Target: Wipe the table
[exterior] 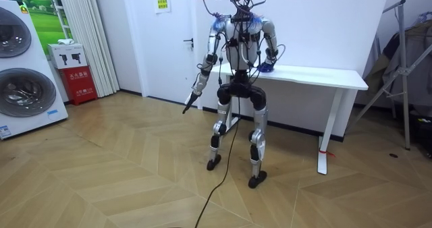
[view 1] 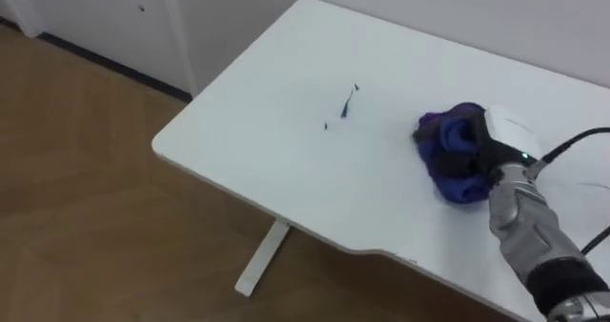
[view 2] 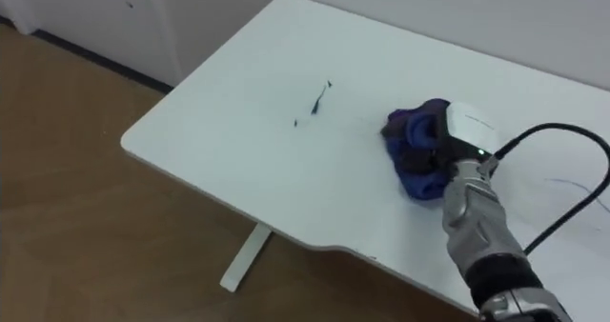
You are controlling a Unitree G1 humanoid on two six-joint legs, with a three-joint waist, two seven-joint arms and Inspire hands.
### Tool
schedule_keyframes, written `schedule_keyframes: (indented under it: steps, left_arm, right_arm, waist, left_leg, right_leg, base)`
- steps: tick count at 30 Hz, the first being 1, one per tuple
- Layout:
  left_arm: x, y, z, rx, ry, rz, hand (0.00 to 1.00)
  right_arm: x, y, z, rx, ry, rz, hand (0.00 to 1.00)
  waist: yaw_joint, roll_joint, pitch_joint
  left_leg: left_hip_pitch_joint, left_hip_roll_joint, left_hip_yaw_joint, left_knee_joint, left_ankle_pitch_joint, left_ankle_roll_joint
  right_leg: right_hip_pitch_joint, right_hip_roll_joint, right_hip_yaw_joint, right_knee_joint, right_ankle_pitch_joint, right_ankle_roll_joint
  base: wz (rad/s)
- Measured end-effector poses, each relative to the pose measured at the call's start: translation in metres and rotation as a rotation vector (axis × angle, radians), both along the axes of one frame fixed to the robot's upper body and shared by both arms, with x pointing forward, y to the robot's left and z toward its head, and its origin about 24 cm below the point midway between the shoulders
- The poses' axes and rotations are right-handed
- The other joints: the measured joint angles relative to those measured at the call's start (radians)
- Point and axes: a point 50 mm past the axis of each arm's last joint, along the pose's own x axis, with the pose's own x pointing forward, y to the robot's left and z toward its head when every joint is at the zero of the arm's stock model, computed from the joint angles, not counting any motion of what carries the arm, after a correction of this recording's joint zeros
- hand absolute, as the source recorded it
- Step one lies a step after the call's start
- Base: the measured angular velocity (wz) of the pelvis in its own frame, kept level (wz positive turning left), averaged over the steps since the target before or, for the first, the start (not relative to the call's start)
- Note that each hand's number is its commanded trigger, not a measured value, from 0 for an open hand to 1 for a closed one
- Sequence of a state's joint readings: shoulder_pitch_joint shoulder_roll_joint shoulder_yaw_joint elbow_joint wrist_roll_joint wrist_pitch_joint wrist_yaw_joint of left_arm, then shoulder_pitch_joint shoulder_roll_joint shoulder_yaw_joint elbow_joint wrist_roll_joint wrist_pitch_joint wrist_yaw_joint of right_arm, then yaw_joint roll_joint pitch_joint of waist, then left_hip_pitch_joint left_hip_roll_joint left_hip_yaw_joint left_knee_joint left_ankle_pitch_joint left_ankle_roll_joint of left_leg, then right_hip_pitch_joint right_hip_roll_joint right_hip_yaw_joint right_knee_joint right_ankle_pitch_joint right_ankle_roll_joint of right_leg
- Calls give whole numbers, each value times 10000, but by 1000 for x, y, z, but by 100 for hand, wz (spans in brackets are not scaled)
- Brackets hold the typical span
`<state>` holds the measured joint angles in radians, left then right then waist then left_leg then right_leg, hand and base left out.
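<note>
One bunched blue cloth (view 1: 446,166) lies on the white table (view 1: 286,160), and the right hand (view 1: 496,143) presses on it with fingers curled into the folds. Small dark marks (view 1: 347,103) sit at ten o'clock from the cloth, apart from it. The left hand (exterior: 194,96) hangs beside the hip, fully open.

Bare tabletop (view 1: 286,160) open btwn blue cloth (view 1: 437,160) & dark marks (view 1: 345,103); wall (view 1: 457,8) runs along far edge.
</note>
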<state>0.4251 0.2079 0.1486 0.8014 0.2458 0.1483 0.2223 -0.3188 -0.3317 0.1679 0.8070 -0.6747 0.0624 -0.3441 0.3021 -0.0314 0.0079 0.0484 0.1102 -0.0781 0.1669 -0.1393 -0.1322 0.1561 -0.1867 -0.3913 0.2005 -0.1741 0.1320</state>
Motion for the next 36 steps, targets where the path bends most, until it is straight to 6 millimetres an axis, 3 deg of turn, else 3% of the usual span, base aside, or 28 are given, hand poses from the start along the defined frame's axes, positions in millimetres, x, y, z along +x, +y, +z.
schedule_keyframes:
  steps: [1,3,5,8,12,14,16,18,20,22,25,27,30,33,36]
  left_arm:
    - [-6,2,1,57,106,129,0]
    - [-9,6,3,183,52,386,0]
    - [-11,11,5,352,-41,652,0]
    - [-7,12,6,384,-342,611,0]
    - [6,7,5,297,-703,241,0]
    - [15,4,4,245,-877,97,0]
    - [21,0,3,263,-964,-4,0]
    - [17,-5,0,243,-701,-191,0]
    - [20,-10,-2,88,-665,-197,0]
    - [23,-10,-3,27,-705,-208,0]
    - [14,-8,-2,15,-396,-108,0]
    - [3,-7,-2,-53,-144,80,0]
    - [-14,-5,0,-108,207,304,0]
    - [-23,1,2,-49,391,598,0]
    - [-20,7,3,2,225,790,0]
  right_arm:
    - [-12,-6,-7,76,-79,-180,100]
    - [-31,-20,-15,266,-178,-803,100]
    - [-52,-37,-22,387,-267,-1663,100]
    - [-67,-53,-24,378,-217,-2401,100]
    - [-70,-59,-25,378,-53,-2742,100]
    - [-62,-54,-25,393,129,-2823,100]
    - [-53,-48,-23,354,311,-2793,100]
    - [-33,-32,-17,343,416,-2157,100]
    - [0,-4,-1,25,350,-719,100]
    - [19,15,11,-155,96,124,100]
    - [33,24,26,-175,-253,655,100]
    - [36,20,30,-174,-371,649,100]
    - [18,-1,10,124,254,-146,100]
    - [-12,-22,-9,935,-21,-1279,100]
    - [-44,-46,-22,1551,-279,-2656,100]
  waist:
    - [-214,18,-20]
    - [-300,-49,-86]
    - [-771,-38,-120]
    - [-982,19,-171]
    - [-1024,109,-208]
    - [-751,88,-147]
    - [-490,73,-140]
    - [-256,62,-134]
    - [105,6,-56]
    - [327,-29,81]
    - [749,-122,68]
    - [750,-134,58]
    - [449,-152,44]
    - [-93,-131,38]
    - [-819,-72,29]
  left_leg:
    - [30,-11,5,12,1,2]
    - [98,-23,46,20,1,2]
    - [152,-42,48,37,-5,12]
    - [172,-45,152,127,-13,21]
    - [192,-32,181,212,5,37]
    - [278,-1,362,192,4,35]
    - [309,27,529,140,-16,4]
    - [297,47,651,119,12,47]
    - [237,99,892,91,16,51]
    - [172,93,904,61,15,52]
    - [60,74,826,-29,6,65]
    - [-26,57,632,-29,6,71]
    - [99,4,484,-18,10,78]
    - [256,-13,652,-3,6,85]
    - [371,-42,950,165,-64,200]
  right_leg:
    - [150,-5,-146,-37,-1,1]
    - [289,-7,-262,-159,-1,1]
    - [479,-14,-552,-196,-10,15]
    - [558,-14,-572,-319,-71,105]
    - [562,-15,-447,-264,-70,98]
    - [452,-17,-149,-126,-80,82]
    - [297,-12,63,-51,-44,24]
    - [-6,2,369,123,-21,-17]
    - [-339,28,673,249,12,-68]
    - [-390,29,675,188,25,-64]
    - [-454,27,565,129,21,-57]
    - [-392,23,256,76,21,-56]
    - [-22,-19,-80,24,21,-55]
    - [210,-79,-259,105,20,-53]
    - [186,-294,-324,678,-11,-6]
  base:
    - [29]
    - [15]
    - [13]
    - [-9]
    - [-3]
    - [-24]
    - [-35]
    - [-40]
    - [-36]
    - [-6]
    - [11]
    - [32]
    - [35]
    - [14]
    - [4]
